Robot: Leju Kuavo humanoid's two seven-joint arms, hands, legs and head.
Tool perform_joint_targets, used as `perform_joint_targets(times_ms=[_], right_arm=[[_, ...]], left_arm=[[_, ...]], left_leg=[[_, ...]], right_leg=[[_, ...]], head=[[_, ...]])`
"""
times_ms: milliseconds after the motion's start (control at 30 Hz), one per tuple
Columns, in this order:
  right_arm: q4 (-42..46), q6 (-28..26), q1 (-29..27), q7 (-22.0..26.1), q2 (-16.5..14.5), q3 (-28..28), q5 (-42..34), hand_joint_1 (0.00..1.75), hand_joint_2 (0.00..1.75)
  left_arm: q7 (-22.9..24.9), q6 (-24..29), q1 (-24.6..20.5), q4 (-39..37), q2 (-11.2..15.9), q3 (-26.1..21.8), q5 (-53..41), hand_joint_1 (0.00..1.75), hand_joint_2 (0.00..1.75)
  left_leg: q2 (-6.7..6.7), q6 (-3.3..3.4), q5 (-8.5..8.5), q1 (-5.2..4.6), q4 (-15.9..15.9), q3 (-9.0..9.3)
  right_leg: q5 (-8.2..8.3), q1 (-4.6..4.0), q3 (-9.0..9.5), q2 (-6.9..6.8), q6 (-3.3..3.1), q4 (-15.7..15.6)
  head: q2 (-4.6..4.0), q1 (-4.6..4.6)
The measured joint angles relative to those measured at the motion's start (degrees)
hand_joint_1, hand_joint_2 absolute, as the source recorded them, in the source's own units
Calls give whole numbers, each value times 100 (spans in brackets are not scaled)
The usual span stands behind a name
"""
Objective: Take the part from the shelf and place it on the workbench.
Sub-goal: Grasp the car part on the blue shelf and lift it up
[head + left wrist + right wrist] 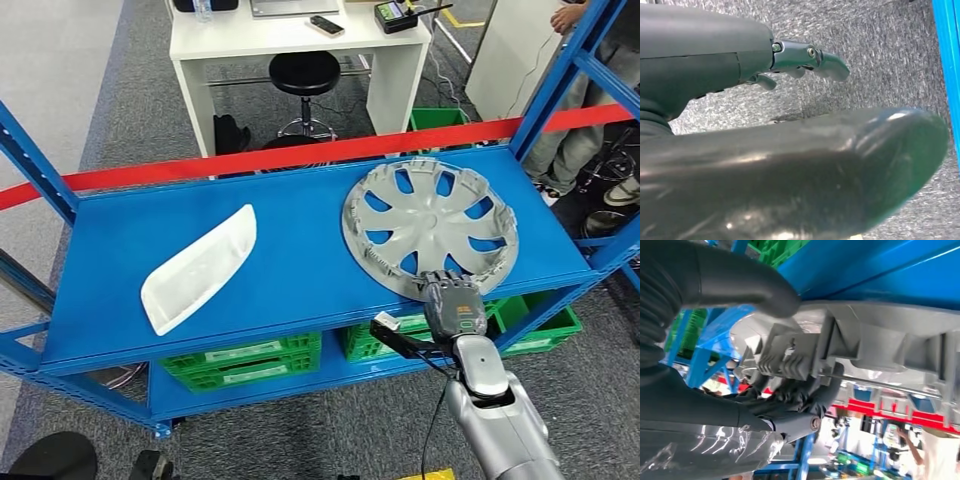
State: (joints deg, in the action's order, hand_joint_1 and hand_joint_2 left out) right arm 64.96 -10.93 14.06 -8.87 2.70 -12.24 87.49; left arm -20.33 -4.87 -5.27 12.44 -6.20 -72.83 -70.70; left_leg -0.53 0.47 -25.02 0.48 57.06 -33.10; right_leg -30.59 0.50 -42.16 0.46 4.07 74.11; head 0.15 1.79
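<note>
My right robot hand grips the near rim of the grey hubcap, thumb and fingers clamped on its edge, while it lies flat on the blue shelf. My left robot hand hangs over grey carpet, fingers apart, holding nothing. A white curved part lies well apart on the shelf's left side.

Our count at the blue shelf

On the top shelf board we count two parts: one grey wheel cover and one white curved trim piece. Below it we see at least four green crates, two stacked at the left, the others in the middle and at the right. Behind the rack we count one white desk, two black stools, one further green crate and one red tape stretched across. One robot arm reaches in, ending in one right hand. One left hand hangs over the grey floor. One person stands at the far right.
</note>
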Motion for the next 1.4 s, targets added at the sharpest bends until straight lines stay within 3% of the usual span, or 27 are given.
perform_joint_targets(times_ms=[100, 167, 300, 367, 433, 467, 500, 533, 600, 667, 767, 833, 933, 967, 1000, 1033, 1100, 1167, 1300, 1333, 1400], right_arm=[[-39, 20, 74, 40, -11, -1, 10, 175, 175], [-61, 27, 112, 71, -30, -3, 10, 175, 175], [-100, 38, 189, 144, -64, -8, -14, 175, 175], [-122, 43, 217, 167, -74, -9, -38, 175, 175], [-156, 39, 229, 173, -76, -8, -60, 175, 175], [-174, 38, 231, 173, -77, -8, -68, 175, 175], [-190, 38, 232, 172, -78, -7, -74, 175, 175], [-203, 37, 233, 172, -78, -7, -76, 175, 175], [-224, 37, 236, 169, -77, -4, -81, 175, 175], [-233, 11, 236, 159, -76, 2, -85, 175, 175], [-219, -138, 174, 145, -75, 20, -94, 175, 175], [-160, -260, 72, 153, -76, 48, -98, 175, 175], [-28, -370, -91, 172, -94, 71, -90, 175, 175], [11, -387, -131, 175, -101, 75, -87, 175, 175], [45, -399, -161, 179, -106, 78, -85, 175, 175], [79, -415, -183, 185, -109, 82, -89, 175, 175], [168, -483, -239, 225, -123, 96, -129, 175, 175], [317, -611, -320, 301, -168, 117, -207, 175, 175], [915, -834, -612, 459, -304, 157, -468, 175, 175], [1125, -876, -693, 495, -343, 168, -560, 175, 175], [1506, -959, -825, 570, -422, 192, -751, 175, 175]], left_arm=[[-13, 0, -2, 0, -9, 0, 4, 0, 0], [-20, 0, -6, 0, -8, 0, 7, 0, 0], [-34, -3, -10, 0, -5, 0, 13, 0, 0], [-42, -14, -10, 0, -11, 0, 21, 0, 0], [-46, -26, 1, 0, -19, 0, 26, 0, 0], [-46, -30, 9, 0, -20, 0, 26, 0, 0], [-48, -31, 15, 0, -18, 0, 27, 0, 0], [-48, -31, 17, 0, -14, 0, 29, 0, 0], [-57, -37, 15, -1, -13, 0, 31, 0, 87], [-130, -73, 7, -2, -30, 1, 30, 0, 175], [-380, -132, 12, -2, -37, 12, 6, 0, 175], [-517, -137, 14, -2, -31, 28, -10, 0, 175], [-581, -134, 23, -2, -31, 40, -17, 0, 175], [-584, -134, 27, -2, -31, 42, -18, 0, 175], [-585, -133, 29, -2, -30, 43, -18, 0, 175], [-585, -134, 30, -2, -30, 43, -16, 0, 175], [-585, -133, 30, -2, -33, 44, -11, 0, 175], [-585, -114, 30, -2, -32, 44, -9, 0, 175], [-585, -19, 34, -2, -23, 44, -9, 0, 175], [-585, 4, 34, -2, -20, 44, -9, 0, 175], [-585, 29, 33, -2, -19, 44, -5, 0, 175]], left_leg=[[-12, -46, -44, -5, 5, 61], [-21, -103, -54, -24, 4, 76], [-20, -222, -114, -7, 44, 61], [-11, -268, -410, 0, 519, -160], [-7, -297, -753, 8, 1295, -537], [-7, -305, -812, 11, 1547, -665], [-6, -311, -756, 15, 1608, -705], [-4, -318, -588, 22, 1424, -624], [5, -354, -184, 54, 676, -265], [-7, -332, -35, 76, 152, -18], [-18, -186, -45, 63, 59, 9], [-13, -98, -27, 69, 47, 12], [-9, -44, -26, 54, 45, 5], [-9, -39, -29, 47, 45, 6], [-10, -36, -32, 43, 46, 11], [-14, -37, -37, 42, 46, 22], [-26, -60, -54, 42, 47, 45], [-38, -116, -64, 22, 60, 36], [-36, -244, -62, 23, 41, -2], [-28, -274, -143, 26, 134, -46], [-10, -314, -461, 24, 649, -284]], right_leg=[[528, 3, 561, -2, -29, -1103], [626, -7, 791, 5, -74, -1540], [633, -13, 823, 5, -214, -1613], [648, 12, 837, -13, -259, -1643], [649, 15, 834, -27, -273, -1645], [648, 17, 834, -29, -274, -1644], [648, 22, 836, -29, -271, -1642], [647, 31, 841, -26, -262, -1640], [639, 39, 843, -8, -212, -1621], [632, 19, 816, 24, -142, -1589], [646, 24, 805, 41, -44, -1614], [496, 37, 712, 20, 9, -1411], [-51, 37, 193, 1, 39, -292], [-144, 37, 48, 1, 38, 14], [-122, 36, 5, 1, 32, 104], [9, 37, 79, 1, 20, -49], [386, 38, 466, -2, -7, -835], [572, 33, 748, 2, -41, -1426], [601, 18, 749, 14, -150, -1527], [607, 25, 748, 12, -187, -1537], [609, 35, 749, 7, -240, -1547]], head=[[0, 7], [0, 1], [0, -21], [0, -54], [0, -72], [0, -71], [0, -72], [0, -72], [0, -78], [0, -88], [0, -75], [0, -50], [0, 1], [0, 2], [0, 3], [0, 3], [0, 5], [0, 6], [0, -21], [0, -29], [0, -54]])
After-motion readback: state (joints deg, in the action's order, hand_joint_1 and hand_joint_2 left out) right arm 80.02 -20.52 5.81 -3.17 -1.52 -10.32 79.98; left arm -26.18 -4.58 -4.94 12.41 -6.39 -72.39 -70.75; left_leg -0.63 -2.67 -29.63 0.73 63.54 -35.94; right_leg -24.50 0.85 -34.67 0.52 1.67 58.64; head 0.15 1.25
